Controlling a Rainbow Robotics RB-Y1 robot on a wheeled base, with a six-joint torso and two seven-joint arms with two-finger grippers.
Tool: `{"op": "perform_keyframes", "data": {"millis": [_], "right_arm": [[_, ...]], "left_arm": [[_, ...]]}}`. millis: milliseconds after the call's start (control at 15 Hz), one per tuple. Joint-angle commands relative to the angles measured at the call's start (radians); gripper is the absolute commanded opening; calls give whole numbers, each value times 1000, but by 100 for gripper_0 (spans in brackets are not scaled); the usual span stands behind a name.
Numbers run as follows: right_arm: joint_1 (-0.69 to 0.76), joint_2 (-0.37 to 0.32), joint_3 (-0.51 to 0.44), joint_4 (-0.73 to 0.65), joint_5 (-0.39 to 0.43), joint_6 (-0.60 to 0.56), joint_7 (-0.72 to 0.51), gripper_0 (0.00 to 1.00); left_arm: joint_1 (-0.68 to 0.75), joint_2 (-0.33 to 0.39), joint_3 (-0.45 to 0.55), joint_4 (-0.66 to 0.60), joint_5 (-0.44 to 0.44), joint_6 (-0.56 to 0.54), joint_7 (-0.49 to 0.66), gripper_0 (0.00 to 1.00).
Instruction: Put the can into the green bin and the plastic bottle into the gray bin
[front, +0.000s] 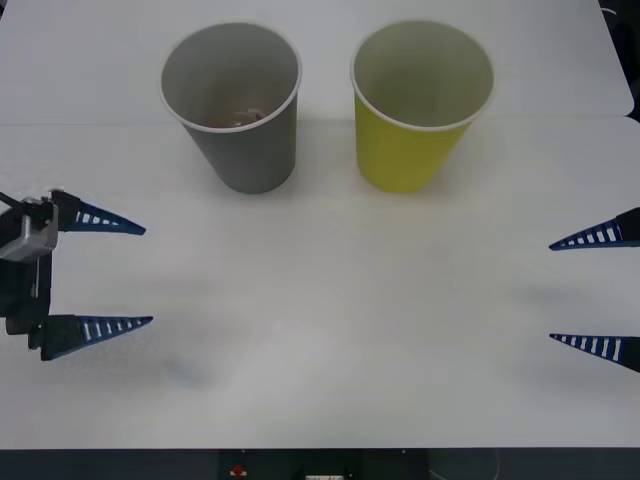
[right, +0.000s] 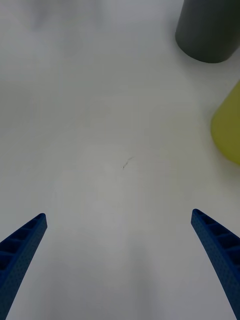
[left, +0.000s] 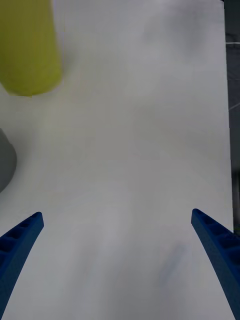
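left claw (front: 147, 275) spread wide, right claw (front: 550, 292) spread wide; gray bin (front: 240, 140) upright on table (front: 330, 330).

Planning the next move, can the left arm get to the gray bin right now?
Probably yes: the left end effector is open, and only bare table lies between it and the gray bin.

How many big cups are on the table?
2. The gray bin stands at the table's far side on the robot's left; the yellow cup stands beside it, on the right.
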Motion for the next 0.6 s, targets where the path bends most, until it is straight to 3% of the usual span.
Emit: {"op": "perform_keyframes", "data": {"millis": [67,400,600], "right_arm": [[0,0,0,0,0,0,0,100],[0,0,0,0,0,0,0,100],[0,0,0,0,0,0,0,100]], "left_arm": [[30,-35,8,0,-2,-30,-51,100],[47,-138,8,2,-86,-51,-129,100],[47,-156,8,2,-156,-85,-136,100]]}}
